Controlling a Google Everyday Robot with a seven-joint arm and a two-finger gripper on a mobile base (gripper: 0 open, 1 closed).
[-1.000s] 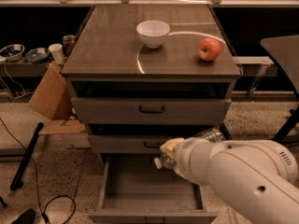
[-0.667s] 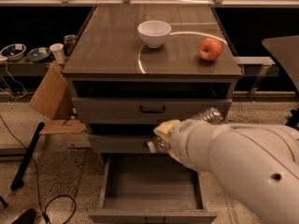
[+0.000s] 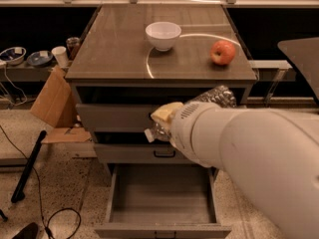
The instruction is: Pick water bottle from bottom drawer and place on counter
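Jaws are closed on the bottle, which is held crosswise by the gripper just below the counter front edge, above the open drawer. The bottle is judged light, thin-walled and slippery; a moderate hold at the ribbed mid-body is advised, so crushing is avoided.
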